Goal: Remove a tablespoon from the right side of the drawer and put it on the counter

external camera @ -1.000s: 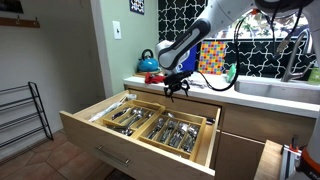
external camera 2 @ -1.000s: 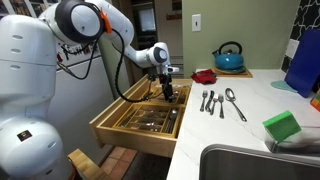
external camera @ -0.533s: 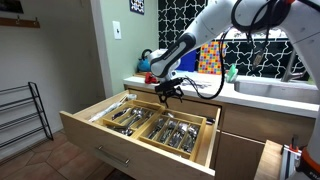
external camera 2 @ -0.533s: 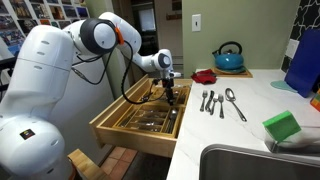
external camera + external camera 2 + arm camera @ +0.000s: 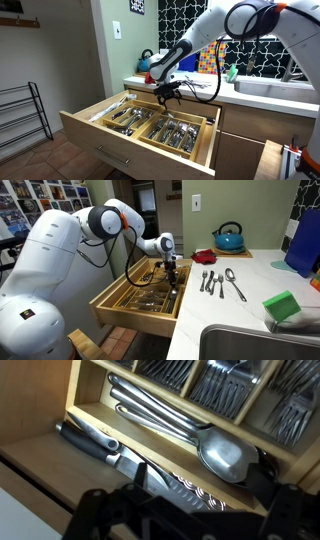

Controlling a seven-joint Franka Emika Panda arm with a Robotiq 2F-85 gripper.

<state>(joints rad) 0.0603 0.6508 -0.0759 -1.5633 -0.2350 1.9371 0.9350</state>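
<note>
Over the open drawer (image 5: 110, 150), my gripper (image 5: 170, 93) hangs empty, jaws apparently spread, though the wrist view blurs them. Tablespoons (image 5: 225, 455) lie in the long side compartment just below. This is the reach. Next I must descend, straddle one handle, pinch it, then lift it to the counter (image 5: 250, 300).

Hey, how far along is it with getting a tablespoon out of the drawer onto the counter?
Done: the wide light-wood drawer is pulled open. In hand: the gripper hovers open and empty over the large metal spoons in one compartment. Left: grip one spoon, lift it and lay it on the long white counter.
</note>
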